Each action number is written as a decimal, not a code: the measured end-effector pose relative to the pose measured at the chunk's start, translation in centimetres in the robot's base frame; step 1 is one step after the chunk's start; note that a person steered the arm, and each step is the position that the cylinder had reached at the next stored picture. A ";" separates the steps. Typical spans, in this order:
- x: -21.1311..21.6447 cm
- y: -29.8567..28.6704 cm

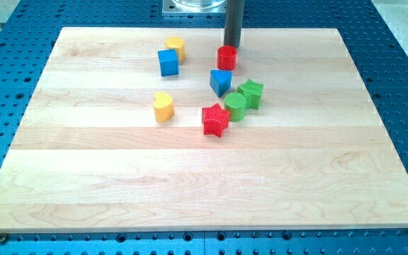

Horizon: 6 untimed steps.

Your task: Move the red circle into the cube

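The wooden board (190, 191) fills most of the frame, its lower half bare pale wood, and it rests on a blue perforated table (402, 71) that shows around every edge. Nearest the bottom among the blocks is the red star (215, 120), just right of centre. Touching it on the upper right is the green cylinder (235, 107), and pressed against that, a little farther up and right, the green star (251, 93). Left of this cluster, well apart from it, stands the yellow heart (163, 107). Higher up, the blue triangular block (220, 81) sits just above the green pair, near them. Farther toward the top, in the upper left of centre, the blue cube (168, 62) stands with a yellow block (176, 47), shape unclear, touching its upper right corner. The red circle (227, 57) lies to the right of the cube, clearly apart from it, just above the blue triangular block. My tip (231, 46) sits at the circle's far edge, touching or nearly so; the rod has no pincer and holds nothing.
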<state>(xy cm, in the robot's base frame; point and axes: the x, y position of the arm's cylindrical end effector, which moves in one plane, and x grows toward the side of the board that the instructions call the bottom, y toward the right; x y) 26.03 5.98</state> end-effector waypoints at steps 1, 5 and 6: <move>2.9 1.4; 5.1 -0.1; 4.3 -5.8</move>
